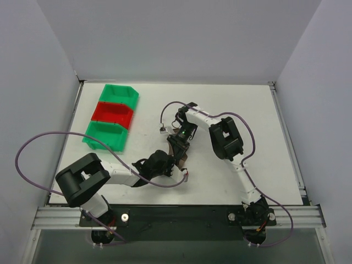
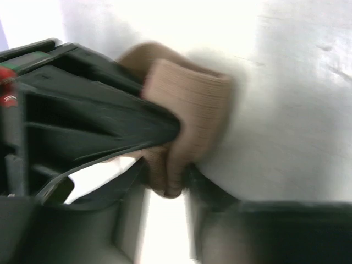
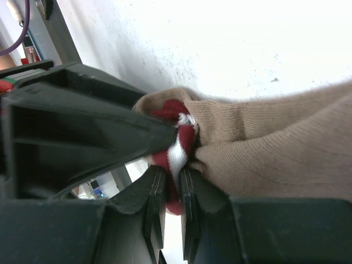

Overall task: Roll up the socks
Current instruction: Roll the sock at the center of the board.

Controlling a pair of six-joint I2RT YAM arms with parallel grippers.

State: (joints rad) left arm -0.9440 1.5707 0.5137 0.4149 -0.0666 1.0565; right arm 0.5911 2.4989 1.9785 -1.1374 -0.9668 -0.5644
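Note:
A tan-brown knit sock (image 1: 181,154) lies bunched on the white table, mid-table between my two arms. In the right wrist view its ribbed tan body (image 3: 275,148) fills the right side. Its dark red, white-striped cuff (image 3: 177,157) is pinched in my right gripper (image 3: 171,184), which is shut on it. The left wrist view is blurred; a folded tan part of the sock (image 2: 192,104) fills the gap in my left gripper (image 2: 168,184), pressed by both fingers. From above, the left gripper (image 1: 166,161) and right gripper (image 1: 179,142) stand close together over the sock.
Three small bins stand in a row at the back left: a green bin (image 1: 132,93), a red bin (image 1: 98,113) and another green bin (image 1: 91,142). Purple cables loop off both arms. White walls enclose the table on three sides.

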